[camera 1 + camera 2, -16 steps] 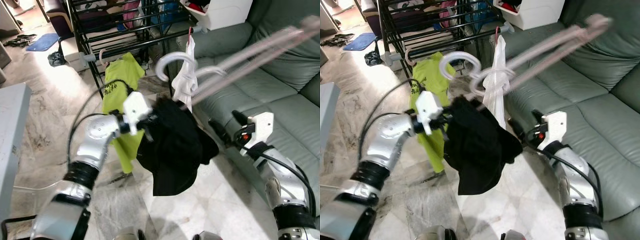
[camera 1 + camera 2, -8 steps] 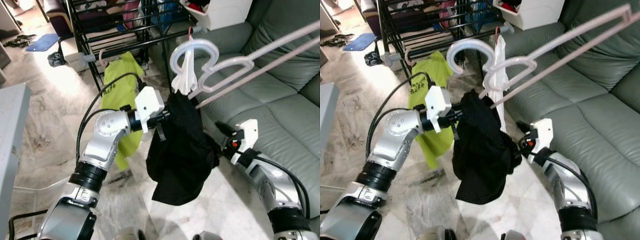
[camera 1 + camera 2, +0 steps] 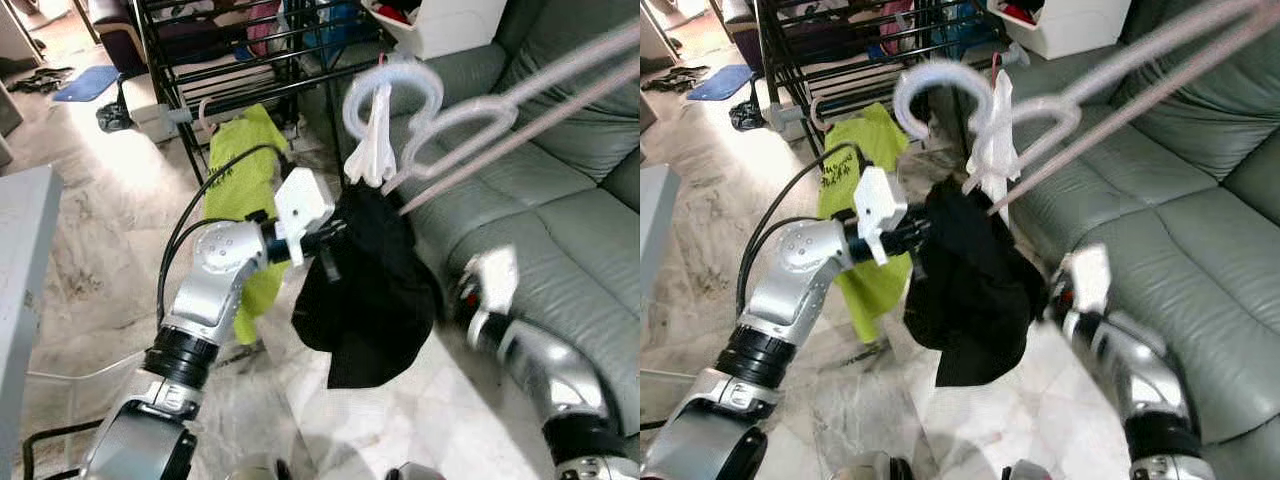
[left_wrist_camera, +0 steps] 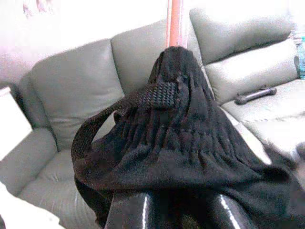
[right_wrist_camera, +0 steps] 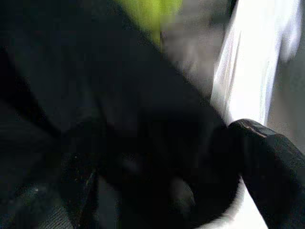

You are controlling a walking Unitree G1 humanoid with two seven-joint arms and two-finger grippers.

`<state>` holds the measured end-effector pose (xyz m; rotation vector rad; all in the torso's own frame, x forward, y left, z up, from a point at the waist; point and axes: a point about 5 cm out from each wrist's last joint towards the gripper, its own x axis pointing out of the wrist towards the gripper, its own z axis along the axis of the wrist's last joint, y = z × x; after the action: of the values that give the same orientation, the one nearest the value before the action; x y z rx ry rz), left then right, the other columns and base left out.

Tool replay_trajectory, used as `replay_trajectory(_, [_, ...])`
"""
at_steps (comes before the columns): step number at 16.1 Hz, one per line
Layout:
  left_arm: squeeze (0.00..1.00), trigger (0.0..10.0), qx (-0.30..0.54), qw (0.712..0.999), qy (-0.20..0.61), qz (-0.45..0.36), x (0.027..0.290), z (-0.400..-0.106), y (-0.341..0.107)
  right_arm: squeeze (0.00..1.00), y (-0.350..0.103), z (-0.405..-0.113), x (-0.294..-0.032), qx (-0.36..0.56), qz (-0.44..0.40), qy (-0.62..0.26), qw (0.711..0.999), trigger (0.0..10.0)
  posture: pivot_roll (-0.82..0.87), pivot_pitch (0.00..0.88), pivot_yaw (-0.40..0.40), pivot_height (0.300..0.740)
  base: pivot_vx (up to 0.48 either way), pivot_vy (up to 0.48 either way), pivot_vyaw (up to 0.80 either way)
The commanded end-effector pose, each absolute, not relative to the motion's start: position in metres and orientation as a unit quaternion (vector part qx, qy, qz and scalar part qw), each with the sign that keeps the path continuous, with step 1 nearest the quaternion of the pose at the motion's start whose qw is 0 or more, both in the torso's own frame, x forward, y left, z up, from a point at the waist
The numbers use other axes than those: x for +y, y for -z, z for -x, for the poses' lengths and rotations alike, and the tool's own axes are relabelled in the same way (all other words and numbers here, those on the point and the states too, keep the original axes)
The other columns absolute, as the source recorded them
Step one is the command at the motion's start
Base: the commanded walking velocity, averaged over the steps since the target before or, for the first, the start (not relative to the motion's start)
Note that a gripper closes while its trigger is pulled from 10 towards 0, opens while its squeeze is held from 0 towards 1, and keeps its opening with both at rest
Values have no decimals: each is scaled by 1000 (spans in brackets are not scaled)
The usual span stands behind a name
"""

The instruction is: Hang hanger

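Between sofa and drying rack we list the following.

Item: black garment (image 3: 370, 280), bunched, held at chest height by our left arm. Our left gripper (image 4: 178, 210) has its two fingers pressed into the cloth, closed on it as far as the wrist view shows. Our right gripper (image 5: 200, 171) is at the edge of the same dark cloth; how wide it stands we cannot tell.

Item: pale translucent hanger (image 3: 450, 115), hook end raised, its long arms running up toward the right over the sofa (image 3: 560, 230). Its lower end meets the top of the black garment.

Status, as we judge it: garment seems gathered on the hanger, but the hook (image 3: 930, 85) rides free of any bar. Hanging remains to be done.

Item: black rack (image 3: 230, 50), bars already carrying a lime-green shirt (image 3: 240, 180) and a white cloth (image 3: 372, 150).

Obstructions: the white cloth hangs right beside the hook; the green shirt crowds the near bar. A white bin (image 3: 440, 25) sits beyond.
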<state>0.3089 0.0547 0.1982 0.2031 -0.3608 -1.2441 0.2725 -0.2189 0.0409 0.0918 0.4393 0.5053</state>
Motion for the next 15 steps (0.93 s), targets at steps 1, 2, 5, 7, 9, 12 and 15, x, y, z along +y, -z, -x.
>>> replay_trajectory(1, [0,0,-202,787,574,-96,55,-308,-217,0,-25,-264,-220,264,-51,-235,934,10000,-40,0,85,740,0,0,0])
replay_trajectory(2, [0,0,-209,786,575,-85,54,-307,-222,0,-16,-261,-227,281,-67,-204,935,10000,-38,0,83,740,0,0,0])
replay_trajectory(5, [0,0,-220,793,563,-69,59,-310,-235,0,-4,-253,-258,315,-68,-106,941,0,-41,0,78,740,0,0,0])
replay_trajectory(7, [0,0,-215,805,547,-81,68,-317,-234,0,-6,-249,-282,318,-69,-44,945,0,-49,0,73,740,0,0,0])
replay_trajectory(9, [0,0,-207,816,533,-83,78,-322,-234,0,-21,-250,-316,284,-34,45,957,0,-53,0,71,740,0,0,0])
replay_trajectory(12, [0,0,-191,821,530,-88,86,-324,-227,0,-43,-257,-339,237,-29,97,966,0,-65,0,74,740,0,0,0])
replay_trajectory(15, [0,0,-117,814,551,-146,103,-318,-183,0,-95,-269,-380,146,-8,208,967,0,-67,0,74,740,0,0,0])
